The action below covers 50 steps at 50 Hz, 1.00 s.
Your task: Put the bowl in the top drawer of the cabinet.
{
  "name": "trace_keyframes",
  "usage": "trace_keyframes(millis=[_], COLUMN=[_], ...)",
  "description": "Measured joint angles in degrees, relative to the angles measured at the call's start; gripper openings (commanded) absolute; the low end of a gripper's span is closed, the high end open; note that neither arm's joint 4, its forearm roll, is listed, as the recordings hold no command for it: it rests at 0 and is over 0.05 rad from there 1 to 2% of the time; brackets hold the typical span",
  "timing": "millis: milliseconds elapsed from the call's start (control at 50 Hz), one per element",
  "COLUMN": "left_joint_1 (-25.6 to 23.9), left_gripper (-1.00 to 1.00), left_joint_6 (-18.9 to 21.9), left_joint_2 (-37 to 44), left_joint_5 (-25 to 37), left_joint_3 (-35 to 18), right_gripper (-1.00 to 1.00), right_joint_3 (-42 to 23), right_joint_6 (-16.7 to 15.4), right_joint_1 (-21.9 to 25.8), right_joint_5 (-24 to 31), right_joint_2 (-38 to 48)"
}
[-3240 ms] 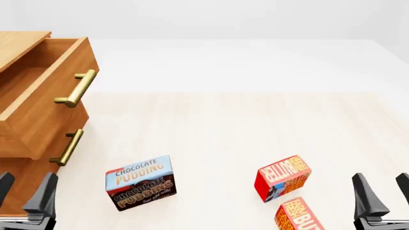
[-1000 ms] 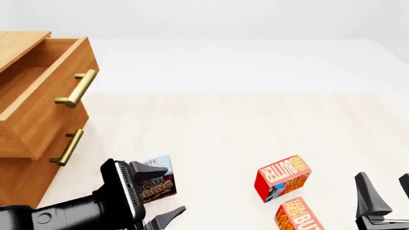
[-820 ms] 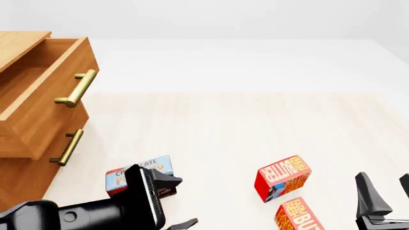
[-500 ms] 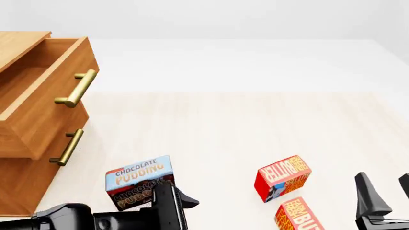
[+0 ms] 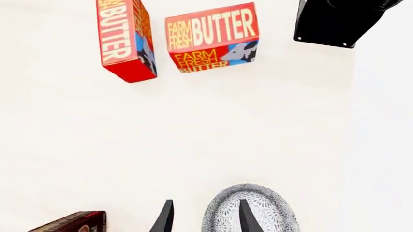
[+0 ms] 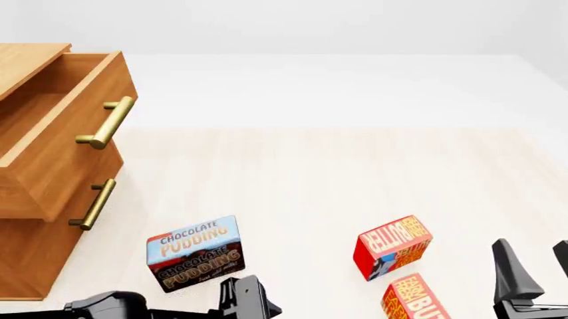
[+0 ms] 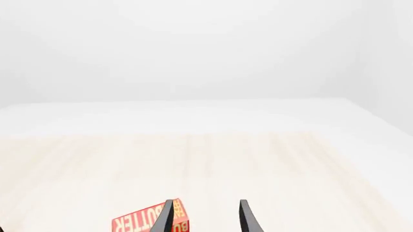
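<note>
Now the left jaws [image 5: 201, 221], parted and empty, are straddling the bowl [image 5: 258, 212] rim (top drawer [image 6: 53, 126] waiting open at ten o'clock); descending squarely should secure it.

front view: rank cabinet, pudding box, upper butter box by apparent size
1. cabinet, by far the largest
2. chocolate pudding box
3. upper butter box, a little smaller than the pudding box; both sit at about the same depth, so the order should hold.

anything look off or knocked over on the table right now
Nothing looks spilled or damaged. The two red butter boxes sit at skewed angles to each other near the right gripper. The orange-brown wooden top drawer stands pulled open, nothing visible inside it. The white speckled bowl sits upright by the left gripper.
</note>
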State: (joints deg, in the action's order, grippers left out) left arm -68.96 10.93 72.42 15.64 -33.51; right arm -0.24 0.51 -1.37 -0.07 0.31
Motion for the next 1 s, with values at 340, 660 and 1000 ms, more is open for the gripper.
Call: trace_keyframes(millis=[340, 660, 1000], left_joint_1=[1.44, 2.18, 1.56], left_gripper=[1.00, 1.00, 1.00], left_joint_6=[0.86, 0.43, -0.85], left_joint_2=[-1.68, -0.61, 0.06], left_joint_5=[3.99, 2.77, 1.60], left_joint_3=[0.38, 1.79, 2.27], right_gripper=[1.00, 1.00, 1.00], right_joint_3=[-0.01, -0.01, -0.01], right_joint_6=[-0.07, -0.13, -0.29], right_joint_1=[0.20, 0.22, 0.30], right_joint_5=[-0.05, -0.05, -0.02], right_joint_2=[-0.05, -0.05, -0.01])
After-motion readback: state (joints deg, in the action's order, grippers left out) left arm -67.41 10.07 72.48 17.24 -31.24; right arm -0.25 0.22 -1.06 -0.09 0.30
